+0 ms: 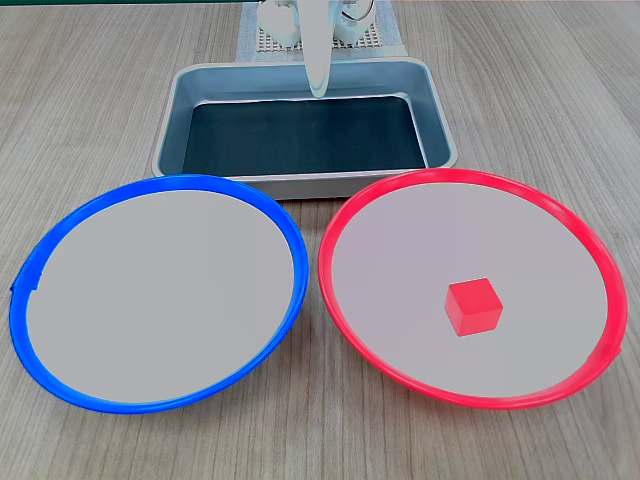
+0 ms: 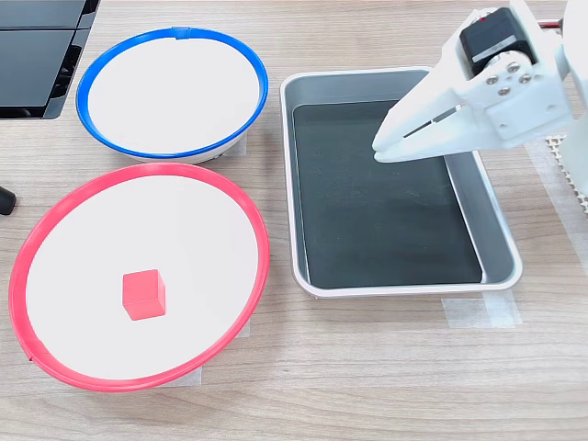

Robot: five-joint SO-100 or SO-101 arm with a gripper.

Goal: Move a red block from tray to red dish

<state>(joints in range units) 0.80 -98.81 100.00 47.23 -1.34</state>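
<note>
wood-grain desk [image 1: 100, 90] fills the first exterior view, pale and matte. on it sits the tray [image 1: 440, 110], a silver metal pan with rounded corners, a raised rim and a flat black bottom that holds nothing. just in front of it lie two round flat plates side by side, their rims nearly touching: the blue dish [image 1: 60, 240] on the first exterior view's left and the red dish [image 1: 585, 235] on its right, both with smooth grey-white centres. the red block [image 1: 472, 306], a small plain cube, rests on the red dish, near its centre, clear of the rim. the white pincer [image 1: 318, 85] hangs over the tray's far edge, seen end-on.

in the second exterior view the pincer [image 2: 381, 147] is clenched, its tapered white tips together and holding nothing, above the tray [image 2: 496, 230]. the red block [image 2: 144, 294] lies on the red dish [image 2: 253, 230], well apart from the pincer. bare desk [image 2: 367, 367] stretches along the near edge.
</note>
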